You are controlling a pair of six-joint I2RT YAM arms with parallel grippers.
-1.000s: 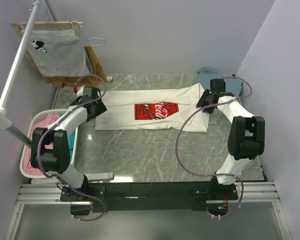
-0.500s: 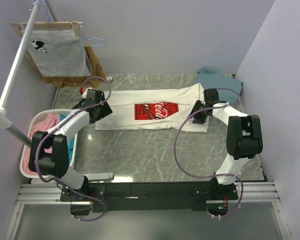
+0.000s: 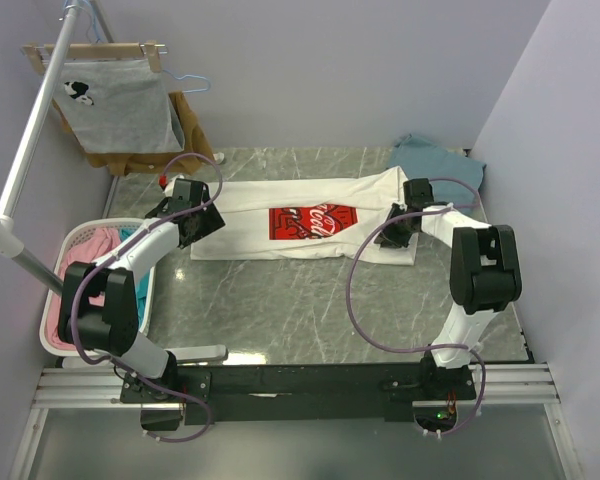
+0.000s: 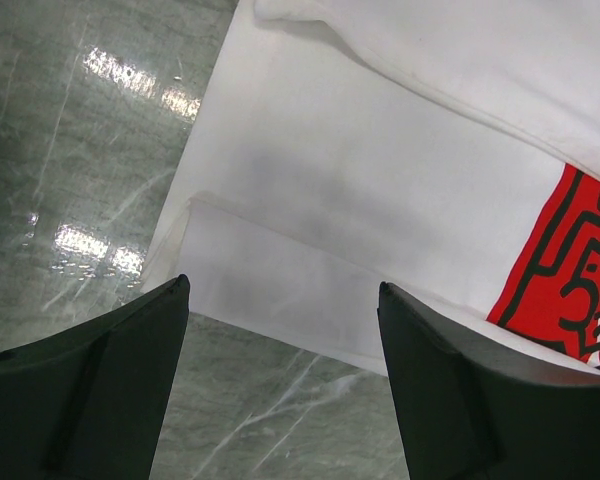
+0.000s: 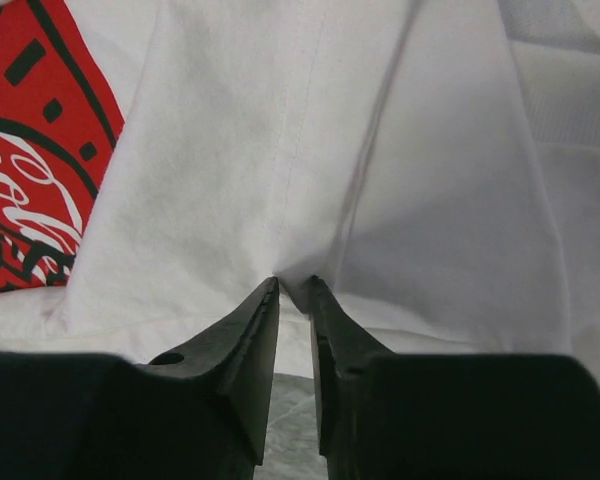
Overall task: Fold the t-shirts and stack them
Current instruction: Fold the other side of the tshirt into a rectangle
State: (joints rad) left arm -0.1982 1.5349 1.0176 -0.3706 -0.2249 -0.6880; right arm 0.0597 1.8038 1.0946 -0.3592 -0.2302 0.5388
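The white t-shirt (image 3: 245,228) lies folded into a long strip across the marble table (image 3: 280,300), its red logo (image 3: 312,222) facing up. My left gripper (image 3: 208,222) hovers open over the strip's near-left corner; in the left wrist view the fingers straddle the hem (image 4: 280,300) of the white t-shirt (image 4: 380,190). At the strip's right end, my right gripper (image 3: 388,238) is shut on a pucker of the white t-shirt (image 5: 280,150), the cloth pinched between the tips of the right gripper (image 5: 295,283). The teal-blue t-shirt (image 3: 432,160) lies crumpled at the back right corner.
A white laundry basket (image 3: 52,300) with pink and teal cloth stands off the table's left edge. A grey shirt (image 3: 120,105) and a brown garment (image 3: 192,130) hang on a rail (image 3: 30,140) at the back left. Walls close in on the right and back.
My right gripper moved from the shirt's far-right edge down onto its right end and narrowed its jaws onto the cloth. My left gripper shifted slightly right over the left hem.
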